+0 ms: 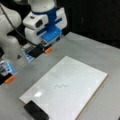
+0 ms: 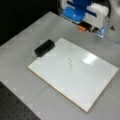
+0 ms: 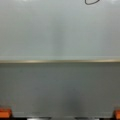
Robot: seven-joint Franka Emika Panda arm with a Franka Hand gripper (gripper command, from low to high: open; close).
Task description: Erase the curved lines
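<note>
The tool (image 1: 30,56) is hovering open and empty at the upper left of a front view, off the white board (image 1: 82,75). The curve lines (image 1: 61,86) are sitting intact mid-board. The eraser (image 1: 36,110) is lying at the board's lower-left corner; no grasp is nudging it across the worktop (image 1: 82,45).

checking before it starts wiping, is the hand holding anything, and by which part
Nothing is held. The hand hangs off the board, its fingertips wide apart with nothing between them; the eraser lies untouched on the board's corner.

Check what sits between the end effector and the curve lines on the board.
Nothing: in a front view, only bare grey table and blank whiteboard lie between the end effector and the curve lines. The eraser sits off at the board's corner.
</note>
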